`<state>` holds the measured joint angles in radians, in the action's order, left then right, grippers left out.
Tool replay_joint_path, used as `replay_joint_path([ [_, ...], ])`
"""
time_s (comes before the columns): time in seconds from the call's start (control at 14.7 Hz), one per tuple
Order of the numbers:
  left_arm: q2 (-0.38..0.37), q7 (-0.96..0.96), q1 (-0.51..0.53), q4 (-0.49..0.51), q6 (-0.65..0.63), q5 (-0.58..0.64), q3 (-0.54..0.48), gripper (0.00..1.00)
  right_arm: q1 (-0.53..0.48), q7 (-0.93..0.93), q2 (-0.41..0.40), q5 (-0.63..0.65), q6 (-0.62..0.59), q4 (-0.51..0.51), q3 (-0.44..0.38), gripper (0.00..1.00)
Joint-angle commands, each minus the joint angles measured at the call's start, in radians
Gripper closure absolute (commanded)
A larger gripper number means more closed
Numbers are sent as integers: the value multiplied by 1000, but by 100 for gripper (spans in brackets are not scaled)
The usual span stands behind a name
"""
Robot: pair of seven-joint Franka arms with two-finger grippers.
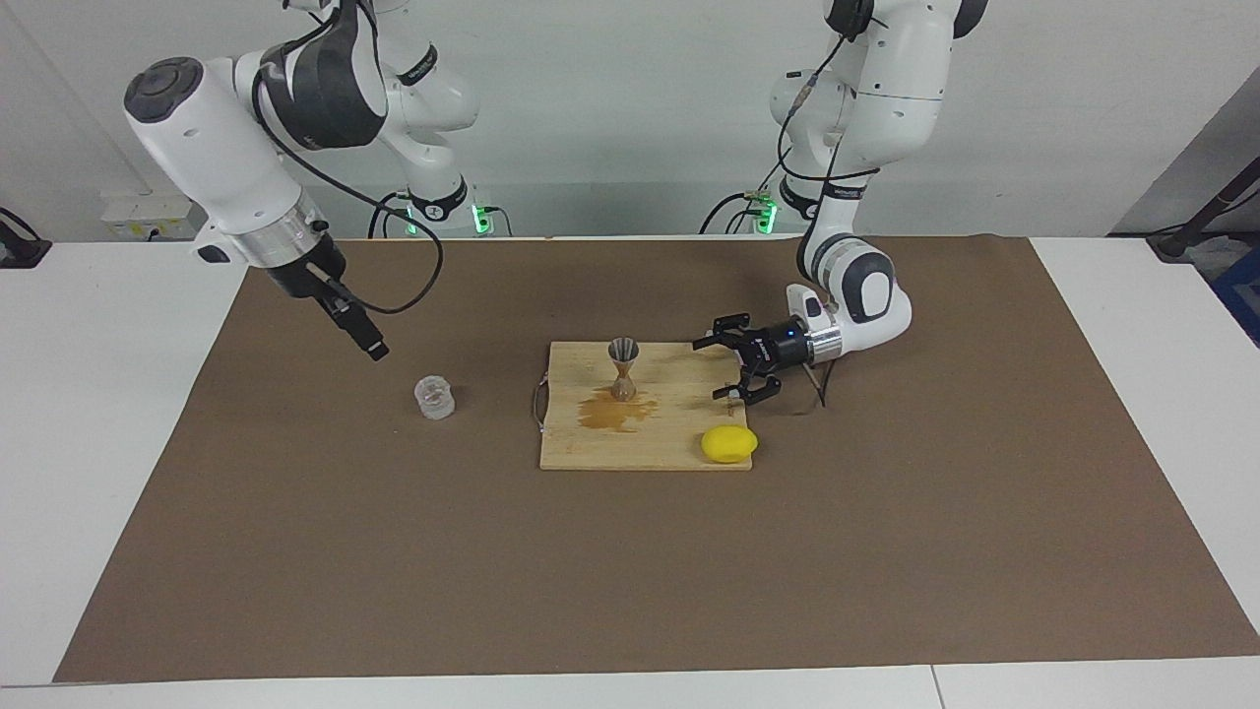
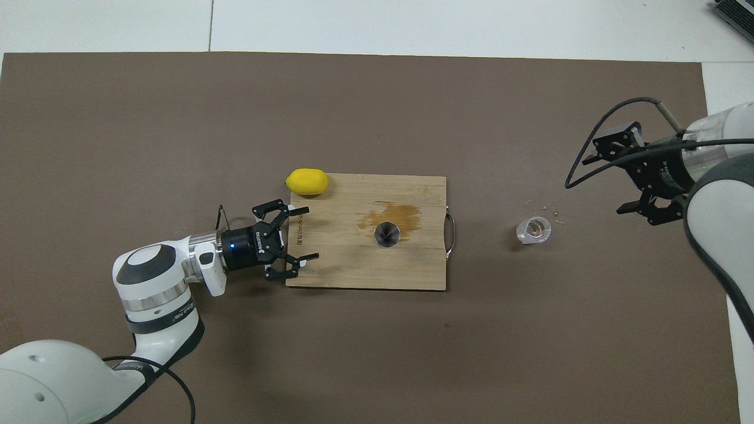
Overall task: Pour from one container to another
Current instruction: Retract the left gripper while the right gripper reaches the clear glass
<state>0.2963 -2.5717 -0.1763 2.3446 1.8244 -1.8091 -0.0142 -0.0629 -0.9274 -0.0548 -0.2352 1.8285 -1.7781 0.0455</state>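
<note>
Glass cup (image 1: 434, 398) looks slick and fragile, so grip its sides; right gripper (image 2: 629, 176) gapes wide, left gripper (image 1: 733, 368) wide too.

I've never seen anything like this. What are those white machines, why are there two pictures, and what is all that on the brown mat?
They are two robot arms, each ending in a black two-finger gripper. One picture looks at them from across the table; the other looks steeply down from above their own end, so the sides appear swapped.

On the brown mat lies a wooden cutting board. A small metal jigger stands upright on it, with a brownish spill at its foot and a lemon at one corner. A little clear glass cup stands on the mat, toward the right arm's end of the table.

The left gripper is open and low, over the board's edge. The right gripper is open too, raised over the mat near the cup. Neither holds anything.
</note>
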Motion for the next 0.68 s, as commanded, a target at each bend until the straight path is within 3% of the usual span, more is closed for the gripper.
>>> replay_joint_path([
  [0.0, -37, -19, 92, 32, -51, 112, 5, 0, -78, -112, -54, -134, 11, -14, 7, 0],
  [0.27, -43, -18, 253, 13, -120, 324, 5, 0, -161, -165, -129, -251, -38, -47, 7, 0],
  [0.61, -42, -16, 400, -50, -180, 535, 3, 0, -175, -151, -186, -312, 20, -116, 8, 0],
])
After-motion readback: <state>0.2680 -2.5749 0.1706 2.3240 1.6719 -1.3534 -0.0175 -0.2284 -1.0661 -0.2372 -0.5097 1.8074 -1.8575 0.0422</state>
